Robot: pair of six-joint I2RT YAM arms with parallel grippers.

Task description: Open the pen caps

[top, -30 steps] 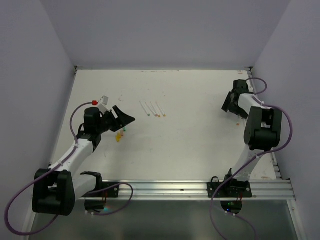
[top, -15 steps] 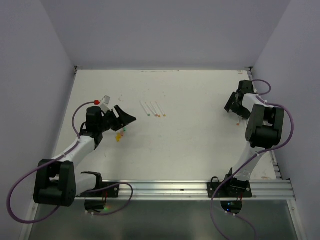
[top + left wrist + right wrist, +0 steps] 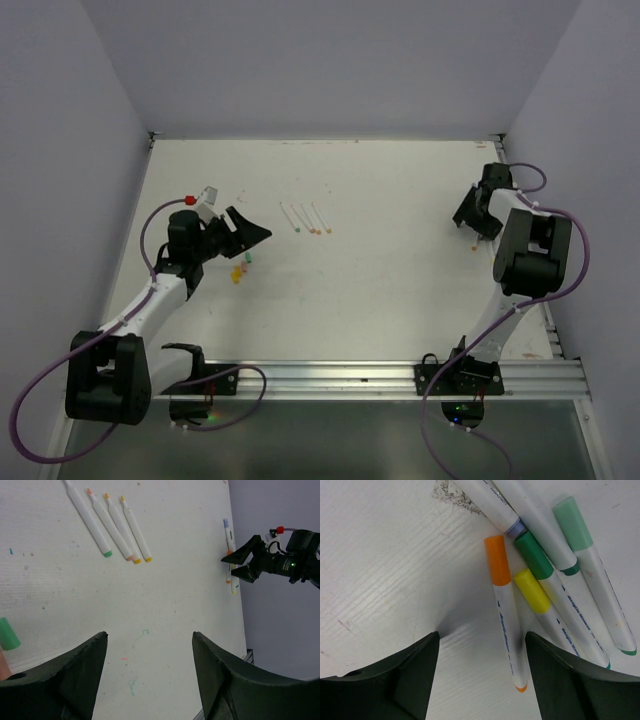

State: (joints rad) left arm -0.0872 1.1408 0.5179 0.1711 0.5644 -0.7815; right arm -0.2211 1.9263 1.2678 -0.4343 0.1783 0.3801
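the right pincer [image 3: 482, 645] is hanging low over the table [image 3: 380, 555], fingers spread and gripping nothing. the barrel of the orange-capped pen [image 3: 507, 630] is lying between them, likely lined up for a grab. its orange cap [image 3: 497, 560] is sitting in place, as are the yellow cap [image 3: 532, 591], green cap [image 3: 534, 555] and mint cap [image 3: 572, 522] on the pens bunched beside it. the left pincer [image 3: 149, 640] is likewise spread and empty near a loose green cap [image 3: 7, 634]. four uncapped pens [image 3: 110, 524] are lying in a row farther out, so the job looks partly done.
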